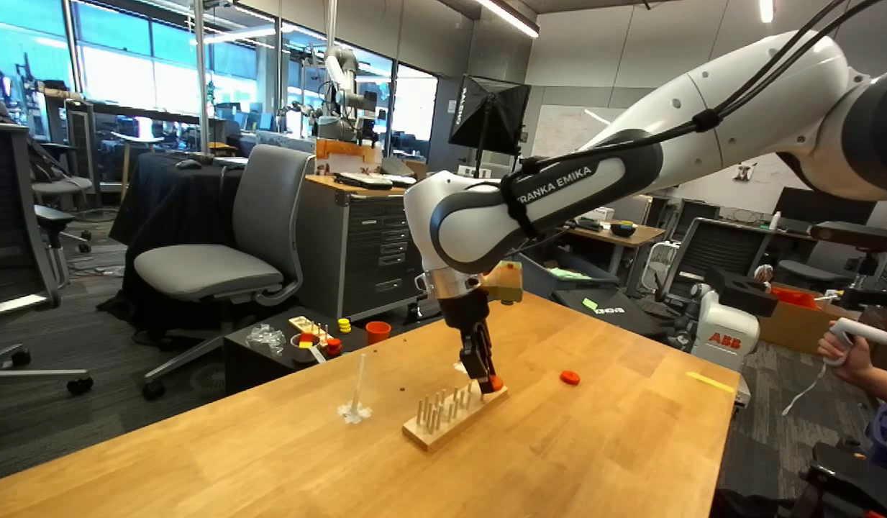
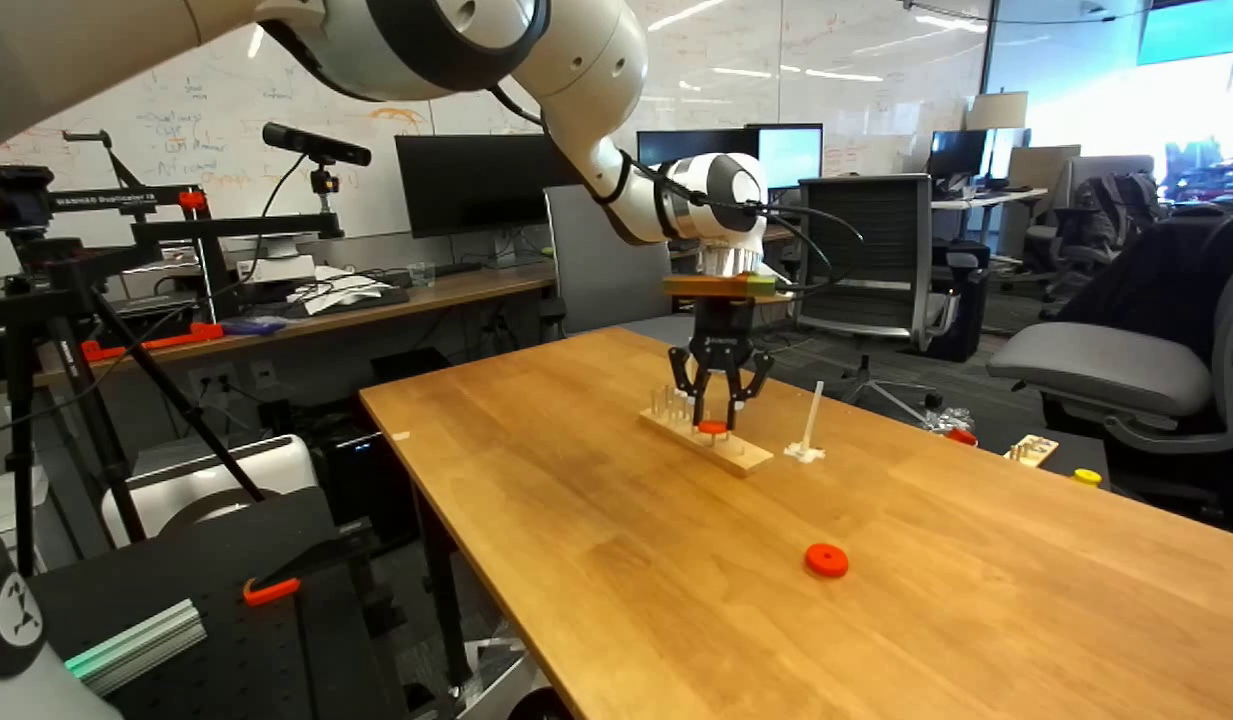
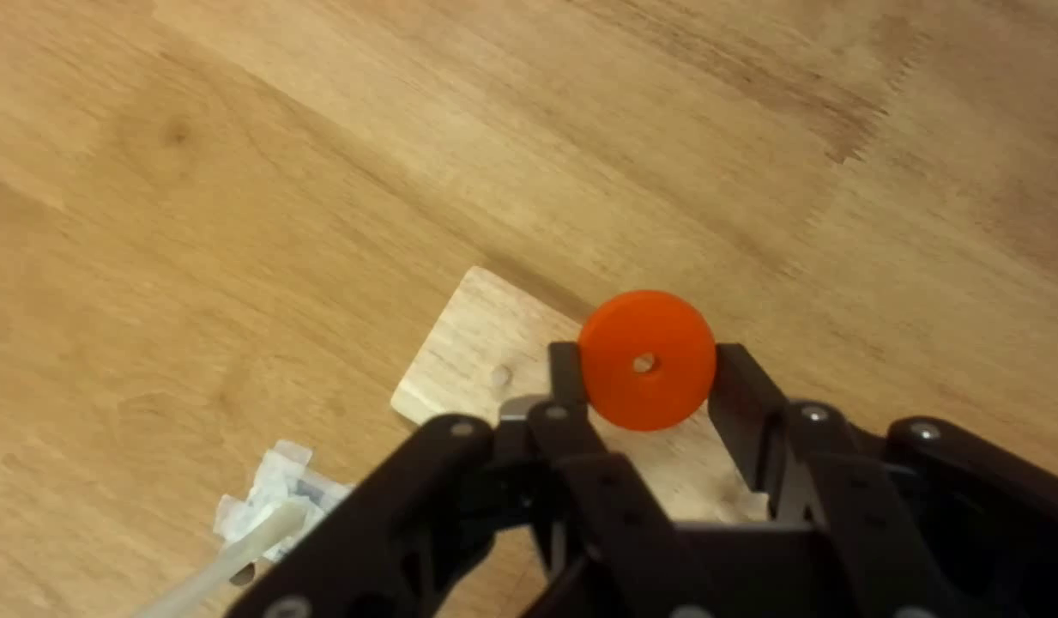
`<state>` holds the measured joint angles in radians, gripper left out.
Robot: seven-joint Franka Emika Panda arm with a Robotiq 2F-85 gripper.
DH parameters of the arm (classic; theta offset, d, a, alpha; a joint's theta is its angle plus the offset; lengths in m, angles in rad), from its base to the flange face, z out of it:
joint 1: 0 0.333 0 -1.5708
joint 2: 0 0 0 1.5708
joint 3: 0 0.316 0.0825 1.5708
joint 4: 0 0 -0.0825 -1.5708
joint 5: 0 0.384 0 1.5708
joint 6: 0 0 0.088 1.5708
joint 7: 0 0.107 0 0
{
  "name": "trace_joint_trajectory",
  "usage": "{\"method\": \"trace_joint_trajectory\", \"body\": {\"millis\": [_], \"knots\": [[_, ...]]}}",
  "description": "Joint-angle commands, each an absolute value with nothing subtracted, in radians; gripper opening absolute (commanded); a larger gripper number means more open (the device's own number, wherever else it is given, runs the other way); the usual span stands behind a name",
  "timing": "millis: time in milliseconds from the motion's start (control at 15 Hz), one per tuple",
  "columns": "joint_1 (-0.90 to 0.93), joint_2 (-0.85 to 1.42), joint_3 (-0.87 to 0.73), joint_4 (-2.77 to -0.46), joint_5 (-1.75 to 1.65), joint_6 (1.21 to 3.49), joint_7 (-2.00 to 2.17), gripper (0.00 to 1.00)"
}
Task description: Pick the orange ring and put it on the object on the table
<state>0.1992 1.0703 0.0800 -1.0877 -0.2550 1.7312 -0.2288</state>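
Wrist view, looking down: a flat orange ring [image 3: 649, 395] is held between the two fingers [image 3: 743, 395] of the black gripper [image 3: 647, 365], closed on opposite sides of its round rim. It looks like smooth, rigid plastic, so probably light, stiff and hard to break, though the curved edge may let it pivot or slip. Gripping straight across the rim, as here, seems the right hold, leaving the centre hole clear. Below lies one end of the wooden board [image 3: 468, 343], with a peg [image 3: 500, 375] seen end-on near the ring. Only this view shows the hole plainly; the pale patch inside it may be peg or board.

In an exterior view, a finger partly hides the ring, but upright pegs [image 1: 434, 417] show clustered towards the opposite end of the board. A person's hand [image 1: 849, 360] holds a white controller [image 1: 859, 332], seen in no other view.

In an exterior view, the ring looks level, over the board; whether it is threaded on a peg cannot be told. A red disc [image 2: 826, 560], absent from the wrist view, lies well apart on the table [image 2: 616, 540], and a thin rod [image 2: 812, 415] stands on its own foot
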Motion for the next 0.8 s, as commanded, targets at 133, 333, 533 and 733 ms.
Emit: {"method": "trace_joint_trajectory", "body": {"millis": [133, 333, 533, 733], "knots": [[0.217, 1.132, 0.069, -0.985, -0.251, 1.683, -0.238, 0.17], [0.216, 1.130, 0.070, -0.979, -0.250, 1.685, -0.241, 0.17], [0.218, 1.129, 0.070, -0.975, -0.250, 1.685, -0.242, 0.17], [0.222, 1.139, 0.069, -0.960, -0.251, 1.679, -0.242, 0.17]]}}
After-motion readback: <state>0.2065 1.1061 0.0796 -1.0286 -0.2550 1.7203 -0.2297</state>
